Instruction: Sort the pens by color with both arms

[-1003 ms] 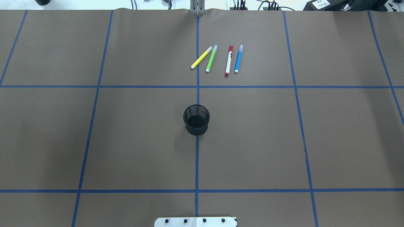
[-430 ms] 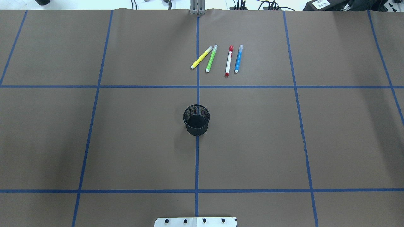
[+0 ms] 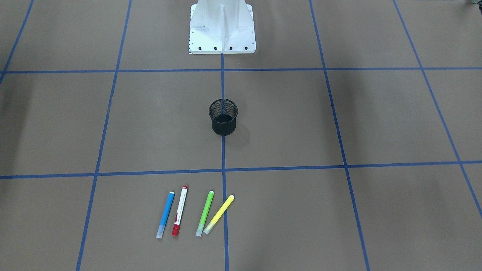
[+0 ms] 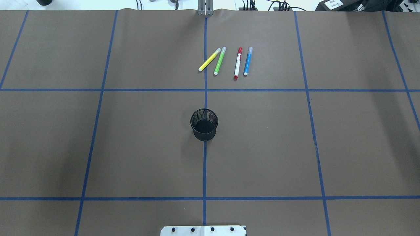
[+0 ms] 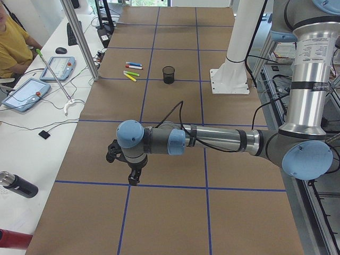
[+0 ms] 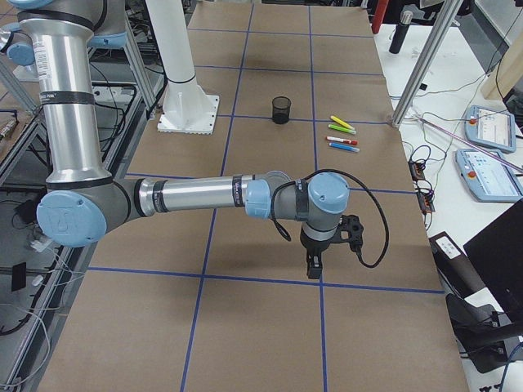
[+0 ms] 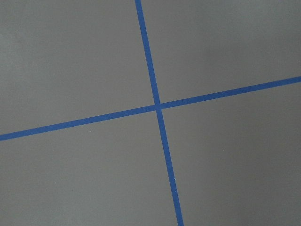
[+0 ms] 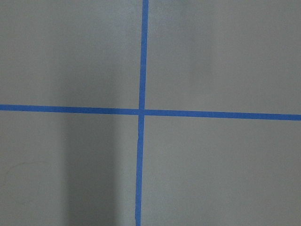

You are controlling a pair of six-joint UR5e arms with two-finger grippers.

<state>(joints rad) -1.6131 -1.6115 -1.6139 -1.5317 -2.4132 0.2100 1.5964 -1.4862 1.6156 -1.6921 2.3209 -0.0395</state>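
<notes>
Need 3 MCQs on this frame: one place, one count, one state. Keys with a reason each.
1. Where does the mesh cup stand?
A) on the centre tape line
B) at a far corner
C) on the white base

2. How many pens lie on the table?
A) two
B) four
C) six

3. The cup is:
A) tipped over
B) holding pens
C) upright, empty

Key: 1A, the tape runs under it in the overhead view. 2B, yellow, green, red-capped, blue. 3C, open mouth up, nothing inside.

We tag this a robotics lab: table (image 4: 147, 147) papered brown, gridded with blue tape (image 4: 204, 170), left arm (image 5: 212, 141), right arm (image 6: 196, 196), white pedestal (image 3: 222, 26), teach pendants (image 5: 57, 68) on a side bench (image 5: 26, 154).
</notes>
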